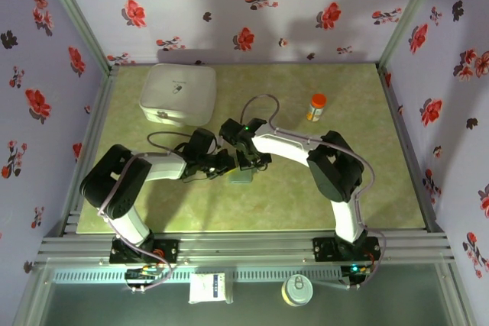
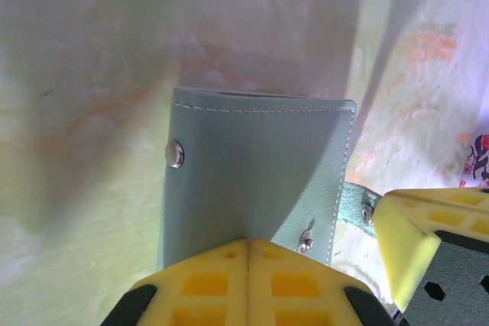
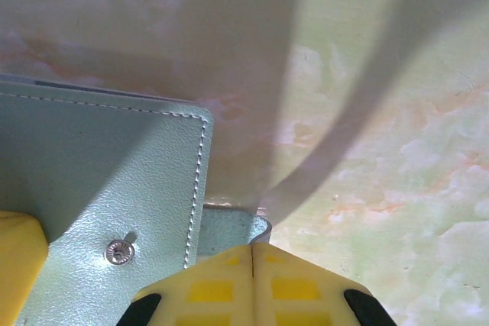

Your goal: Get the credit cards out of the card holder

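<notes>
Left pincer [image 2: 248,253], tips together, pinned card holder [image 2: 252,173] to counter [image 2: 92,74] | right pincer [image 3: 252,253] gripped its 3 o'clock tab [image 3: 229,223], probably to open it

a robot test booth (floral-papered walls [image 1: 252,5], aluminium frame [image 1: 252,246], green tabletop [image 1: 359,188]).

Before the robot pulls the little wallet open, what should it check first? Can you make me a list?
1. Card holder lying flat on the table: ok.
2. Left hand shut at the holder's edge: ok. Pinching it or just pressing on it: cannot tell.
3. Right hand shut on the tab: ok.
4. Holder open: not ok, it is folded shut.
5. Cards inside: cannot tell.
6. White box and bottle well away from both hands: ok.
</notes>
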